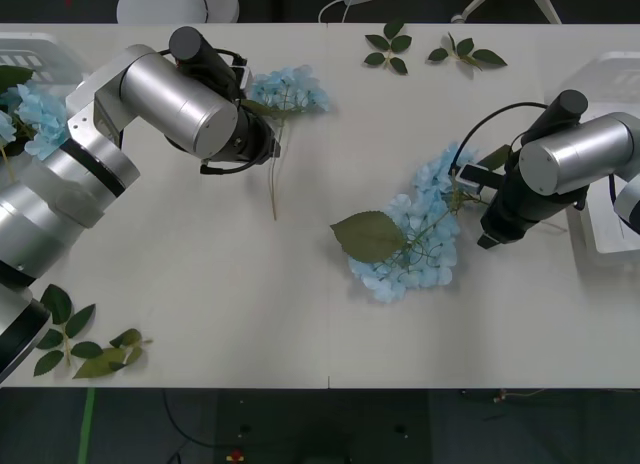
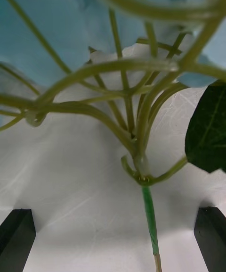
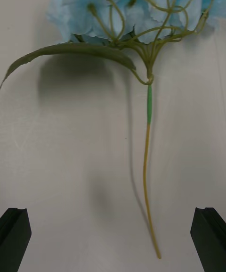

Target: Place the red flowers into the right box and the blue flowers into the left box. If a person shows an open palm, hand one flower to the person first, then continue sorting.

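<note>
Your right gripper (image 2: 113, 241) is spread wide, its two black fingers (image 2: 16, 239) at each side of a thin stalk, and nothing is pinched yet. It hangs low over the white table (image 1: 200, 284), at the stalk end of the biggest thing there: the large heap of pale sky-blue hydrangea-like flowers (image 1: 420, 234) with one broad green leaf, lying right of the middle. In the right wrist view the green-wrapped stalk (image 2: 149, 218) runs between the open fingers, close to the point where the thin branches meet.

Your left gripper (image 3: 113, 239) is also spread, empty, above the smaller blue flower (image 1: 290, 89) at the far left-centre of the table. Its tan-green stalk (image 3: 147, 177) lies flat between the fingers, a little nearer to one side.

The left box (image 1: 35, 59), a shallow white plastic tray, is at the far left edge and already holds blue blooms (image 1: 40, 119). The right box (image 1: 610, 224), its twin, shows partly behind your right arm. Loose dark green leaf sprigs (image 1: 85, 344) lie near the front left, and more (image 1: 430, 46) at the back; they are not to sort.

I judge both arms are at the reach-and-grasp step. Next you should lower and close on each stalk, centring it first, since it is thin and may slip. Both blue flowers belong in the left box.
</note>
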Robot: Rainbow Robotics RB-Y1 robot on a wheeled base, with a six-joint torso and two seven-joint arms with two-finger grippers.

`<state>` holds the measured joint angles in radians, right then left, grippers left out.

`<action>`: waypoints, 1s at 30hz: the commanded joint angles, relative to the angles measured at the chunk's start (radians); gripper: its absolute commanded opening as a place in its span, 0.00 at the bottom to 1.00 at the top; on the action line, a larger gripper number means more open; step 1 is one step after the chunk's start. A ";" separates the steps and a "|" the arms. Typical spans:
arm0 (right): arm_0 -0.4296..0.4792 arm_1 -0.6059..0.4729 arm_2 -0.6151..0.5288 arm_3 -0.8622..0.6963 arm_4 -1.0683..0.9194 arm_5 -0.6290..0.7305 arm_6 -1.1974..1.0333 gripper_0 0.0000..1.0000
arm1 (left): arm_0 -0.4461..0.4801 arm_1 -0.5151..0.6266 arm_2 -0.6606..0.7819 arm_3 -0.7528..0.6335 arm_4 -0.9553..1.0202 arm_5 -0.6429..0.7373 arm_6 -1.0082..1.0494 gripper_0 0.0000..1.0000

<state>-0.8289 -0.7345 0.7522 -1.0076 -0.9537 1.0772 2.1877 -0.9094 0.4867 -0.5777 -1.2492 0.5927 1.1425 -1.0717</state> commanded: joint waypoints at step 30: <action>-0.104 0.015 -0.065 0.113 -0.227 -0.025 0.037 0.00 | -0.172 -0.238 -0.195 0.567 0.139 -0.241 -0.123 1.00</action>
<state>-0.9058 -0.6941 0.7694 -0.8841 -1.1470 1.0080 2.1881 -1.0676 0.2858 -0.7584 -0.7238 0.7038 0.9322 -1.1373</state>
